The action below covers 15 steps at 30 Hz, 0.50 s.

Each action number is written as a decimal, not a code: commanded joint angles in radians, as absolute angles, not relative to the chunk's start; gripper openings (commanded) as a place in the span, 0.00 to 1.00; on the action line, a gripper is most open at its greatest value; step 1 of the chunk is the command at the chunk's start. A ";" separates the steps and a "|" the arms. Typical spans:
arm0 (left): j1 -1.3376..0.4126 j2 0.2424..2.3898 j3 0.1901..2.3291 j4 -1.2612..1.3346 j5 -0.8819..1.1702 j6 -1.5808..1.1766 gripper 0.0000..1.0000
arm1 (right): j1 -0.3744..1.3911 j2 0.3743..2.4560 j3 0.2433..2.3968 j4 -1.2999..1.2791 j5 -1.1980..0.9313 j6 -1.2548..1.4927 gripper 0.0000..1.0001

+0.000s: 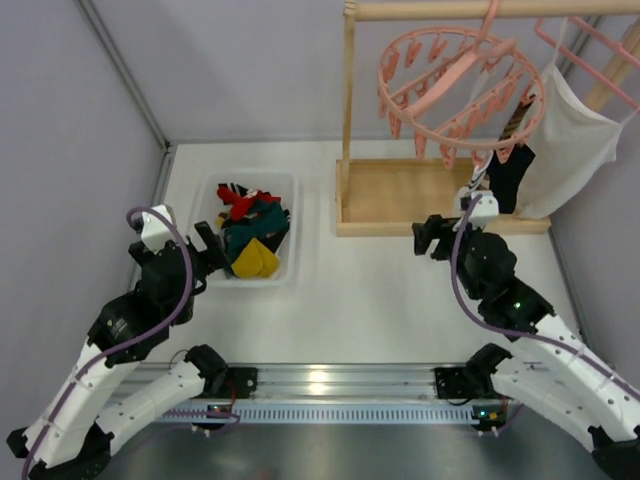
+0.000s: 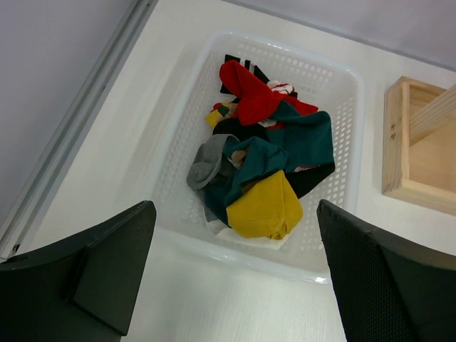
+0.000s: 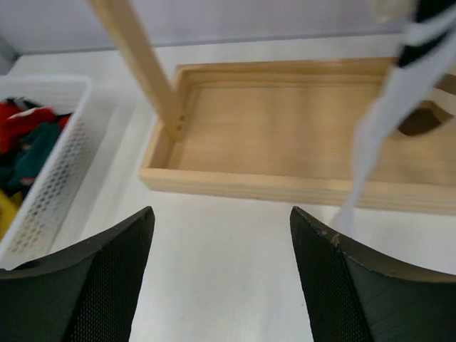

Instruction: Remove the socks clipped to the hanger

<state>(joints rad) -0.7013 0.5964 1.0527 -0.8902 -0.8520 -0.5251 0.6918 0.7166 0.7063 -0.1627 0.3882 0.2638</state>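
Note:
The round pink ring hanger (image 1: 455,85) hangs from the wooden rod at the top right. A black sock (image 1: 512,170) and a thin white sock (image 1: 478,182) hang clipped from its near side. In the right wrist view the white sock (image 3: 377,135) dangles at the right and the black sock (image 3: 431,18) shows at the top corner. My right gripper (image 1: 432,237) (image 3: 221,221) is open and empty, high over the table in front of the stand, left of these socks. My left gripper (image 1: 210,250) (image 2: 234,235) is open and empty at the near edge of the basket.
A white perforated basket (image 1: 296,230) (image 2: 271,260) holds loose socks: red (image 2: 246,92), teal (image 2: 306,139), mustard yellow (image 2: 265,206), grey (image 2: 206,164). The wooden stand has a tray base (image 1: 400,195) (image 3: 285,114) and a post (image 1: 348,90). A large white garment (image 1: 570,150) hangs on a plain pink hanger (image 1: 600,60).

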 commanded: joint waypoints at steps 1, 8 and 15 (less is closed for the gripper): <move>-0.696 0.632 1.040 -0.842 -0.804 -0.497 0.98 | 0.522 0.687 0.655 -0.255 0.493 0.304 0.73; -0.695 0.652 1.031 -0.833 -0.781 -0.476 0.99 | 0.289 0.827 0.627 -0.070 0.339 0.218 0.66; -0.695 0.652 1.023 -0.821 -0.742 -0.463 0.98 | 0.241 0.968 0.549 0.187 0.314 0.169 0.47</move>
